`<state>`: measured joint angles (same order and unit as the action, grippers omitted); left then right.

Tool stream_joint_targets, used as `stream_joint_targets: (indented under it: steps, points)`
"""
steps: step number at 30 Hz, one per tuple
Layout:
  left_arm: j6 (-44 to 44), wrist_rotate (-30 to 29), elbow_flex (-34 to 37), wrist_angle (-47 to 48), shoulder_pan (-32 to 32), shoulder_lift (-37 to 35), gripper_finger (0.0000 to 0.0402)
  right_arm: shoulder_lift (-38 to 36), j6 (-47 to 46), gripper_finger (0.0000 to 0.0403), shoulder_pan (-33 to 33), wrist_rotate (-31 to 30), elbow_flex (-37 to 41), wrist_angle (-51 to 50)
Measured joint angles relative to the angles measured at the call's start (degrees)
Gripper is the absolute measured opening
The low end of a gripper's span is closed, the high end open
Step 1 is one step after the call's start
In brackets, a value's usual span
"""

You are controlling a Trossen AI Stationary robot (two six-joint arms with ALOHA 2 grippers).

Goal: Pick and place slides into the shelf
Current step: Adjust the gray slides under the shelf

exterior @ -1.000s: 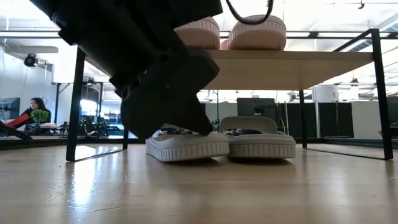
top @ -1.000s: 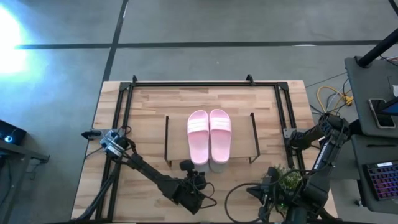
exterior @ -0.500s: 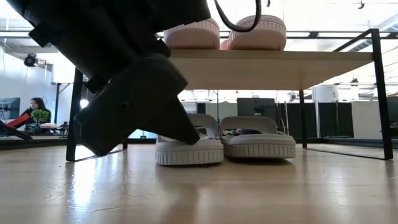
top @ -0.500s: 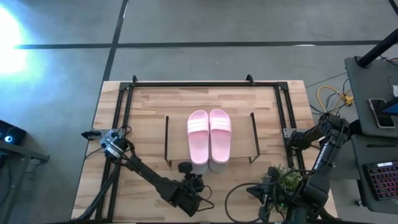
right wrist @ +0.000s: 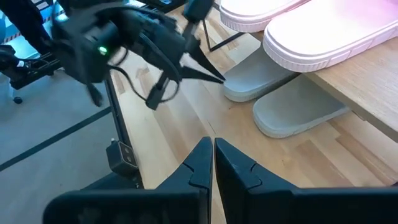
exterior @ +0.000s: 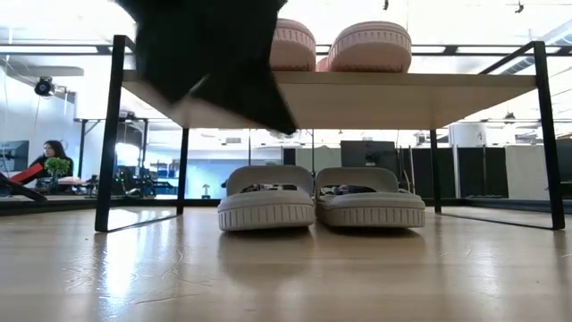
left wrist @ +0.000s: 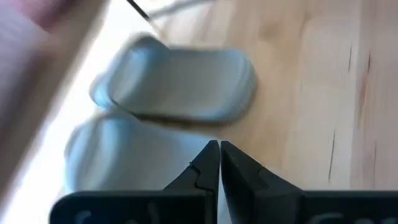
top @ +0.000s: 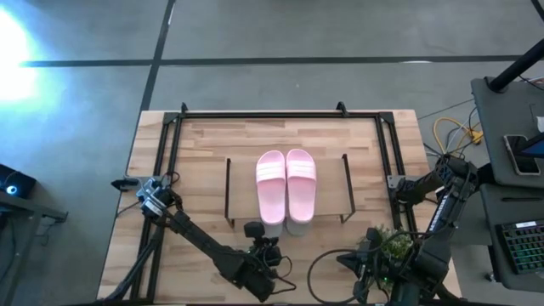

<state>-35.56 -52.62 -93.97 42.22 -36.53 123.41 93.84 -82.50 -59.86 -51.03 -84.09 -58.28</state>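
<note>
The shelf [exterior: 402,98] stands mid-table, its plank top on thin black end frames. Two pale pink slides [top: 286,191] lie side by side on the plank. Two grey-green slides [exterior: 266,201] [exterior: 371,199] rest sole-down on the table under it, heels toward the near edge. My left gripper [exterior: 288,130] is shut and hangs above and just near of the left grey-green slide [left wrist: 174,87], clear of it. My right gripper [right wrist: 213,144] is shut, raised at the near right, pointing toward the shelf.
A larger black tube frame [top: 174,127] runs around the table's far and side edges. A small green plant [top: 395,246] sits by the right arm at the near right. Bare wood [exterior: 268,277] lies between the shelf and the near edge. A person [exterior: 49,156] sits far off.
My left gripper, still shut, was down at the left grey-green slide's heel and has risen up, clear of it. That slide has slid a little farther under the shelf and straightened beside the other one.
</note>
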Motion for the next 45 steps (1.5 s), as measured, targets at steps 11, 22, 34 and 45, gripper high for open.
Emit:
stream_joint_targets:
  steps: [11,22,34,45]
  points:
    - [-10.9,0.4,-7.9,8.0,-5.2,-0.2,0.0001,5.3,1.7,0.0011,0.5,6.5,1.1,0.1]
    - [-45.5,1.4,-6.6,7.7,-10.2,3.9,0.0001,15.1,17.9,0.0011,6.8,11.1,1.1,7.4]
    - [-55.6,-0.3,-6.5,2.5,-6.9,10.6,0.0001,18.8,30.5,0.0011,12.8,15.2,1.1,14.6]
    - [-49.5,-1.9,-6.5,2.1,-3.1,11.1,0.0001,18.6,30.5,0.0011,12.7,15.2,1.1,14.6]
